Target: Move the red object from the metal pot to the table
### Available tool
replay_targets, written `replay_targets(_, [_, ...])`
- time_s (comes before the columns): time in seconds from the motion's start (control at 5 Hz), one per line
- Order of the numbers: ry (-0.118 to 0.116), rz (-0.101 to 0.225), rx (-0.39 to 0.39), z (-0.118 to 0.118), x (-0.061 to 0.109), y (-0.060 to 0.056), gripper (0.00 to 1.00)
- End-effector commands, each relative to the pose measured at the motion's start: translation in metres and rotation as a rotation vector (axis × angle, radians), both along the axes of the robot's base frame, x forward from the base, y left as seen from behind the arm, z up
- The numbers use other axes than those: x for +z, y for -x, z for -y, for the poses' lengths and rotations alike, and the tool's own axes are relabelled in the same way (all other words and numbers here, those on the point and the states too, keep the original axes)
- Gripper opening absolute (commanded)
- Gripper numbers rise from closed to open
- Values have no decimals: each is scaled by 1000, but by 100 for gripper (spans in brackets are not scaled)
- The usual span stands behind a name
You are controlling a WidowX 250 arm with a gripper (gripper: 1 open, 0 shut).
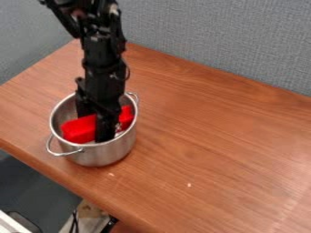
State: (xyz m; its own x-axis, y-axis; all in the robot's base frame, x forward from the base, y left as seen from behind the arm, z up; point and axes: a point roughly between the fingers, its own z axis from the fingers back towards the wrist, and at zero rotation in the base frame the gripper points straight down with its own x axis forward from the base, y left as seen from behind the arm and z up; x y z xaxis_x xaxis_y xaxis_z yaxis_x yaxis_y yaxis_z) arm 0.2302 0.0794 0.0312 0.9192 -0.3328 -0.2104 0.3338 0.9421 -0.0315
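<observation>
The metal pot (73,153) stands on the table (219,136) near its front left edge. Inside it lies the red object (80,128), a bright red block tilted across the pot, its far end (126,116) near the back rim. My black gripper (105,127) points almost straight down into the pot. Its fingers (102,116) stand on either side of the block's middle and hold it. The far fingertip and the block's middle are hidden behind the near finger.
A grey wall runs behind the table. The table's front edge runs diagonally close to the pot, with floor below it. Bare wood stretches to the right of the pot.
</observation>
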Motion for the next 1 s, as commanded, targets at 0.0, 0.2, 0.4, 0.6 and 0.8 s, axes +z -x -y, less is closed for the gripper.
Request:
replay_targets(0.0, [-4,-16,-70,-5,8,-6,0])
replay_targets(0.2, [5,-46,-129,-9,13,-9,0])
replay_targets(0.4, [14,-83,-185,-14,15,-12,0])
replay_targets(0.6, [37,-75,-188,3,25,-21,0])
replay_targets(0.8, [59,-70,-189,21,34,-30,0])
